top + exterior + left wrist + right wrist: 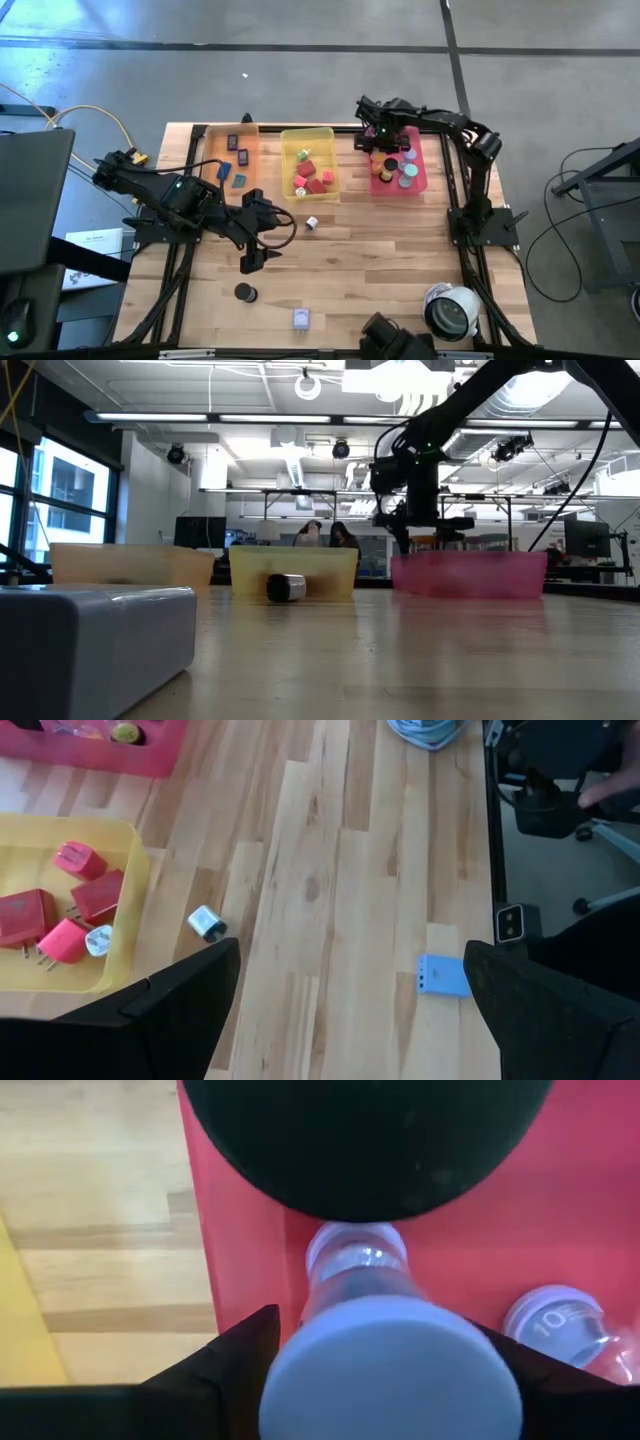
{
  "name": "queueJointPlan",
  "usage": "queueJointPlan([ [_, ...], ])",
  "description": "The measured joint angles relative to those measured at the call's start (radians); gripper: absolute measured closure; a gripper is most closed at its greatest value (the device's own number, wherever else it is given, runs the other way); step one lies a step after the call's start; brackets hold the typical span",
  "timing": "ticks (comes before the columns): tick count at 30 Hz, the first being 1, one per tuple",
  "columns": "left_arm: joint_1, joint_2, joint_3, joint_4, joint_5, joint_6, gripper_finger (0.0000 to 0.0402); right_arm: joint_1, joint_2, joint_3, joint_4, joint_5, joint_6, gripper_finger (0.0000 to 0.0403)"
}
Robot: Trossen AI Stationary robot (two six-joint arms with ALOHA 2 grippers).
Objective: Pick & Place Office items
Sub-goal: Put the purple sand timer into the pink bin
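Right wrist view: right gripper (390, 1380) hovering over pink tray (240, 1230), fingers parting around lavender-capped sand timer, apparently releasing among sorted sand timers.

Left gripper (262, 250) waiting, fingers apart, above table (400, 260).

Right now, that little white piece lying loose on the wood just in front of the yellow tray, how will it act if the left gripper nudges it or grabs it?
The white piece looks small and blocky, so it is probably light and stiff. Lying loose on smooth wood, it would likely skid or spin under a nudge. The left gripper stands open and well wider than it, so closing off-centre might flick it aside.
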Motion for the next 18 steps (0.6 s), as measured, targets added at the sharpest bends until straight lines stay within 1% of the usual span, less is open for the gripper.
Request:
queueJointPlan([
  [5,0.0,0.0,0.0,-0.004,-0.001,0.0,0.0025,-0.008,0.0,0.0,0.012,0.018,0.0,0.0153],
  [14,0.0,0.0,0.0,-0.004,-0.003,-0.001,0.0025,-0.007,-0.001,0.0,0.01,-0.01,-0.028,0.0131],
  [18,0.0,0.0,0.0,0.005,-0.003,-0.001,0.0025,-0.006,-0.027,0.0,0.017,0.029,-0.034,0.0127],
])
